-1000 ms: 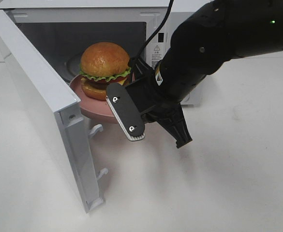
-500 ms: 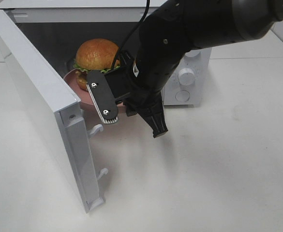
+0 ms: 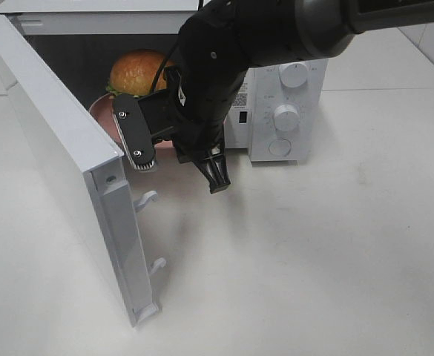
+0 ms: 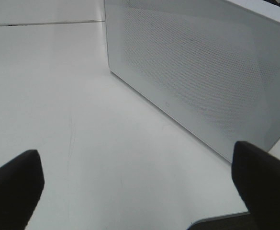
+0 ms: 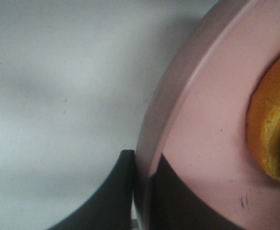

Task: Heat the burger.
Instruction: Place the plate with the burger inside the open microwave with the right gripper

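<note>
right fingers (image 5: 112,196) clamping rim of pink plate (image 5: 197,120); burger (image 3: 136,72) riding on plate, sitting inside microwave (image 3: 261,137) cavity, plate edge at cavity mouth. left fingers (image 4: 13,187) hanging apart, empty, over bench (image 4: 82,120) outside microwave door (image 3: 53,141). door standing open. judging loading nearly done; releasing plate, withdrawing arm, shutting door, setting dials (image 3: 285,117) remaining.

In the high view, the right arm (image 3: 231,44) covers the lower half of the burger (image 3: 135,70) and most of the pink plate (image 3: 102,113). Only a sliver of rim shows at the burger's 8 o'clock. The arm runs out of frame at 1 o'clock. Print on the microwave's label (image 3: 240,100) is too small to read. The right wrist view is blurred and crops the plate and all but a slice of bun. The frame clips the left gripper's (image 4: 139,189) jaws and the microwave door (image 4: 192,72).
</note>
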You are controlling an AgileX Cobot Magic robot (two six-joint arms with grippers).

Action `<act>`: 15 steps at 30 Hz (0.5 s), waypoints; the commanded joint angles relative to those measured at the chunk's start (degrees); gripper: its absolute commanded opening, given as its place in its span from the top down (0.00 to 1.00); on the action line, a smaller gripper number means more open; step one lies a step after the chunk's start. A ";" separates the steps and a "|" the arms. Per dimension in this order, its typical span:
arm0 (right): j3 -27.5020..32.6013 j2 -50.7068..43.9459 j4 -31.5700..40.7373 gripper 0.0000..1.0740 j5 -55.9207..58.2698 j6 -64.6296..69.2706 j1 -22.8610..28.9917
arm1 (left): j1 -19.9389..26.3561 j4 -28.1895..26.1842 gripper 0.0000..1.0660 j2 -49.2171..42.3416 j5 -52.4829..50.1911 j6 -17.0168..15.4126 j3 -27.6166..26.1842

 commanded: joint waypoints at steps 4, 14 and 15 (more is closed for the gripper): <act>-5.27 2.29 -2.81 1.00 0.34 2.75 -0.57 | 0.23 -0.52 0.06 -0.97 -0.80 0.00 0.17; -13.64 7.91 -3.67 1.00 2.75 2.92 -0.57 | 0.23 -0.52 0.06 -0.97 -0.80 0.00 0.17; -13.64 7.91 -3.67 1.00 2.75 2.92 -0.57 | 0.23 -0.52 0.06 -0.97 -0.80 0.00 0.17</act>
